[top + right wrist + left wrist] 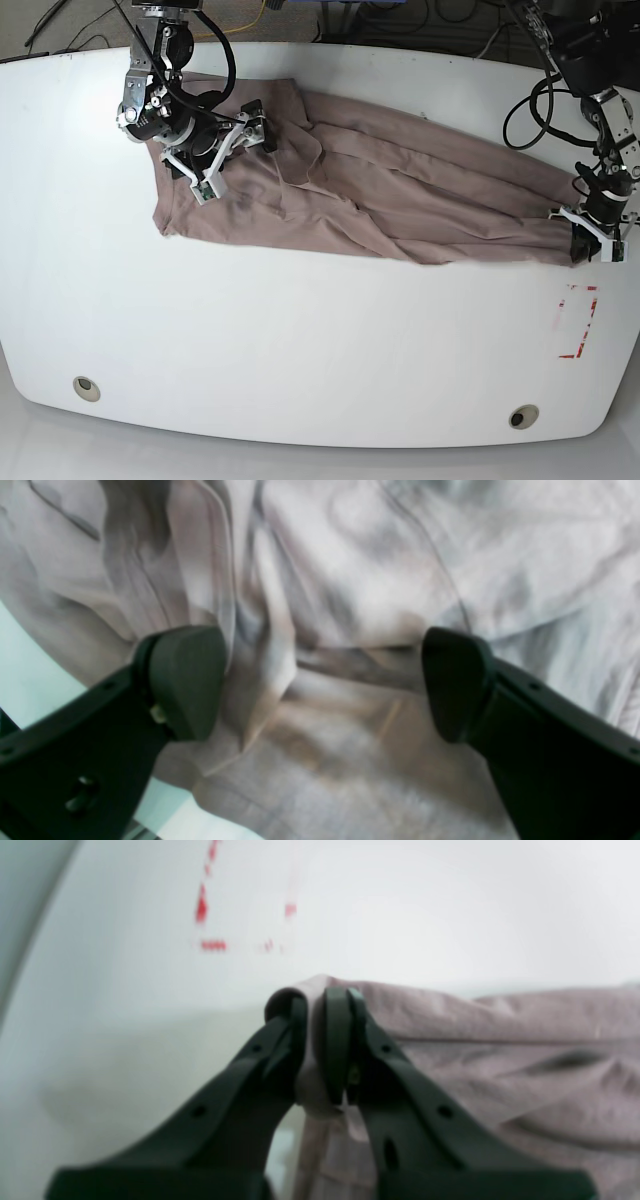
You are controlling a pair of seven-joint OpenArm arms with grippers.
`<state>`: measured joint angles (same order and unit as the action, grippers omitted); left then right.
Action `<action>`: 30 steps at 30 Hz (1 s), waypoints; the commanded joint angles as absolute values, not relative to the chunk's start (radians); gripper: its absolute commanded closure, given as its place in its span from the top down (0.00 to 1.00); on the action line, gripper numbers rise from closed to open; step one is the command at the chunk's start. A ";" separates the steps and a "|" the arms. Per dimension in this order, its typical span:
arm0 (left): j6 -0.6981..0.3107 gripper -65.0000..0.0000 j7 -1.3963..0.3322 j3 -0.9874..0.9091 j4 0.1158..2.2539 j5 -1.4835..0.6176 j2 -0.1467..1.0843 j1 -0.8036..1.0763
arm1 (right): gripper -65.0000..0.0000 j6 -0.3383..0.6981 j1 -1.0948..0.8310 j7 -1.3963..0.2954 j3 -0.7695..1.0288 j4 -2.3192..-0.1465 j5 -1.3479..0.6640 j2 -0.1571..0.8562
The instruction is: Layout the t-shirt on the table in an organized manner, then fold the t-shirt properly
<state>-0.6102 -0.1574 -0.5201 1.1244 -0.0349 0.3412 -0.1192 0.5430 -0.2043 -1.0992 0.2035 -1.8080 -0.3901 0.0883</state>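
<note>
The mauve-brown t-shirt (400, 200) lies wrinkled and stretched in a long band across the back of the white table (300, 330). At its right end my left gripper (583, 245) is shut on the t-shirt. The left wrist view shows a fold of the cloth (500, 1065) pinched between the left gripper's (320, 1005) black jaws well above the tabletop. Over the shirt's left end my right gripper (228, 150) is open. In the right wrist view its pads (185, 680) stand wide apart above bunched fabric (350, 555), with nothing between them.
A red tape rectangle (580, 320) marks the table near the right edge, just in front of the left gripper, and shows blurred in the left wrist view (202, 910). Two round grommet holes (87, 387) (520, 416) sit near the front edge. Cables (530, 90) hang behind the table.
</note>
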 commanded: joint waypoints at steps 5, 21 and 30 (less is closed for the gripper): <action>-0.607 0.00 -0.133 -0.519 1.152 -0.044 0.361 -0.186 | 0.91 0.545 -0.196 -1.078 0.206 -1.825 -0.404 0.091; -0.604 0.00 -0.133 -0.412 1.147 -0.044 0.361 -0.311 | 0.91 0.545 -0.194 -1.078 0.206 -1.828 -0.404 0.091; -0.602 0.00 -0.131 -0.377 1.145 -0.042 0.363 -0.318 | 0.91 0.545 -0.194 -1.078 0.209 -1.831 -0.404 0.091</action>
<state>-0.6075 -0.1581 -0.3717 1.1305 -0.0242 0.3401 -0.2970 0.5430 -0.2031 -1.0996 0.2043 -1.8103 -0.3897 0.0860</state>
